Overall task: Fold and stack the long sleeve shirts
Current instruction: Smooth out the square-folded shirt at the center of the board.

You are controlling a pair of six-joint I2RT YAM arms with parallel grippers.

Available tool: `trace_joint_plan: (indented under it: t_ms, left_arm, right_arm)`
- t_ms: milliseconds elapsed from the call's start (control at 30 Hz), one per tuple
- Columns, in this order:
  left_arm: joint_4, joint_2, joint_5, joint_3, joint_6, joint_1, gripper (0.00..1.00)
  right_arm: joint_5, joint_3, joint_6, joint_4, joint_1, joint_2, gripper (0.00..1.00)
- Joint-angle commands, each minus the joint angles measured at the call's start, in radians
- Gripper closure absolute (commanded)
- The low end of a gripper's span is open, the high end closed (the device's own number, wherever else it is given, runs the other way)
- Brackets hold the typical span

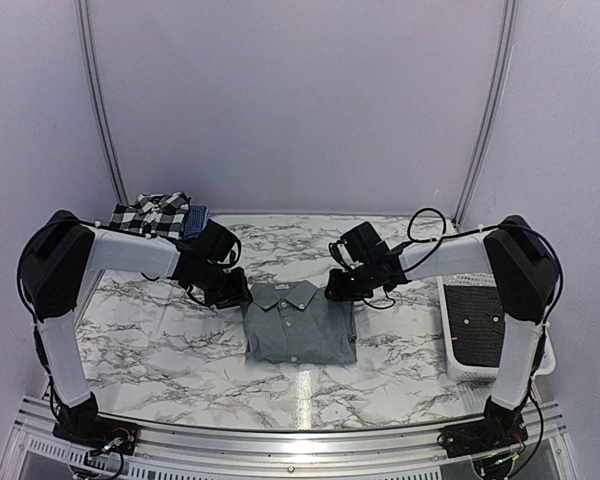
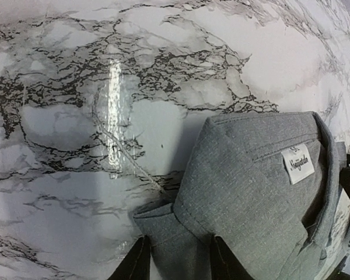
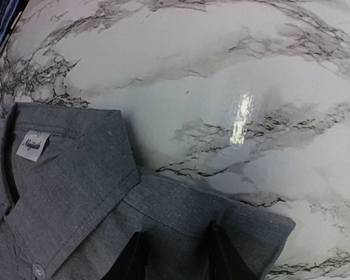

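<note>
A plain mid-grey long sleeve shirt lies folded, collar at the far side, on the marble table. My left gripper is down at its far left shoulder corner. In the left wrist view the grey cloth lies flat between the two black fingers of that gripper, which stand apart. My right gripper is at the far right shoulder; its fingers straddle the shoulder fold of the shirt, gripper open. A black-and-white checked shirt lies folded at the back left on a blue one.
A white slatted basket stands at the right edge of the table with something dark inside. The stacked shirts sit close behind the left arm. Grey walls close in the back and sides.
</note>
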Motion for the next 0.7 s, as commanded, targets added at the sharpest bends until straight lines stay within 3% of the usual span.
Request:
trace_joint_plan:
  t_ms: [0, 167, 267, 667]
  left_arm:
    - [0.023, 0.014, 0.041, 0.040, -0.020, 0.003, 0.74]
    - [0.026, -0.017, 0.028, 0.048, 0.009, -0.002, 0.91]
    - [0.024, -0.041, 0.016, 0.047, 0.032, -0.011, 1.00]
    - [-0.008, -0.059, -0.007, 0.120, 0.109, -0.051, 1.00]
  right_arm:
    - [-0.016, 0.044, 0.006, 0.011, -0.007, 0.019, 0.76]
    - [-0.010, 0.056, -0.003, -0.012, -0.007, -0.010, 1.00]
    - [-0.001, 0.063, -0.006, -0.032, -0.007, -0.045, 1.00]
    - [0.131, -0.005, 0.001, -0.103, -0.007, -0.198, 1.00]
